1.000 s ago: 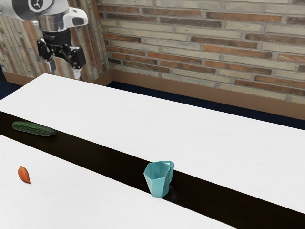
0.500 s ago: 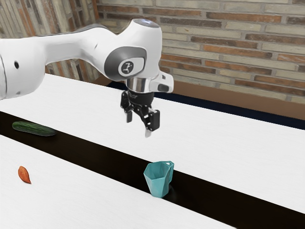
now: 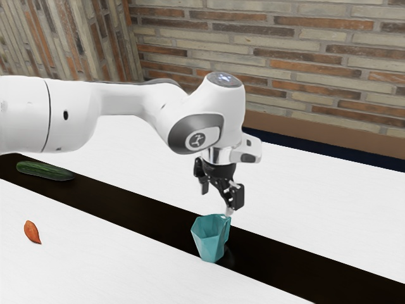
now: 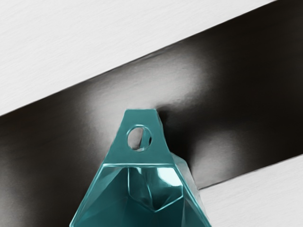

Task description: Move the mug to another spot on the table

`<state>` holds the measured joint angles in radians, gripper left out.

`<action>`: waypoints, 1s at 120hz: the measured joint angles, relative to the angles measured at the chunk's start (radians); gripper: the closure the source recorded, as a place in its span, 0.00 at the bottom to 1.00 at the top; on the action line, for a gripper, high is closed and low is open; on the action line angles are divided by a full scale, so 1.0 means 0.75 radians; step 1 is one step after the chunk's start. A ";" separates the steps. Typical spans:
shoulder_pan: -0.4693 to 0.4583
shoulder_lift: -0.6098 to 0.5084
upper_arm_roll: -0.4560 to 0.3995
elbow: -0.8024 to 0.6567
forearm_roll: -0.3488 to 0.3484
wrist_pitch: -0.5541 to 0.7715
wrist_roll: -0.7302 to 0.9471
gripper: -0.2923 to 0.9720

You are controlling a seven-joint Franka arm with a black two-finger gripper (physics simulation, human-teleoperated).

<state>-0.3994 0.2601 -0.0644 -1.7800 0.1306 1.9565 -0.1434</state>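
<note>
The tool (image 3: 218, 199) is seen w/ its 2 fingers spread, nothing pinched btwn them, hung just above the rim of the teal faceted mug (image 3: 210, 237) on its handle side. Whether the lower fingertip touches the mug cannot be told. The mug is stood upright on the dark strip (image 3: 126, 206) that runs across the white counter (image 3: 304, 190), at the strip's near edge. In the wrist view the mug (image 4: 142, 198) is found directly under the hand, its handle (image 4: 139, 137) pierced by 1 round hole. A cucumber (image 3: 44, 170) is laid on the strip, well apart toward the exterior view's left; a small orange-red item (image 3: 32, 232) is laid nearer the camera. A brick wall (image 3: 304, 57) is seen behind.
</note>
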 joint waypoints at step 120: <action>0.048 0.222 0.000 0.009 -0.003 0.210 0.123 0.23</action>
<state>-0.3637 0.4265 -0.0644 -1.7736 0.1284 2.1143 -0.0514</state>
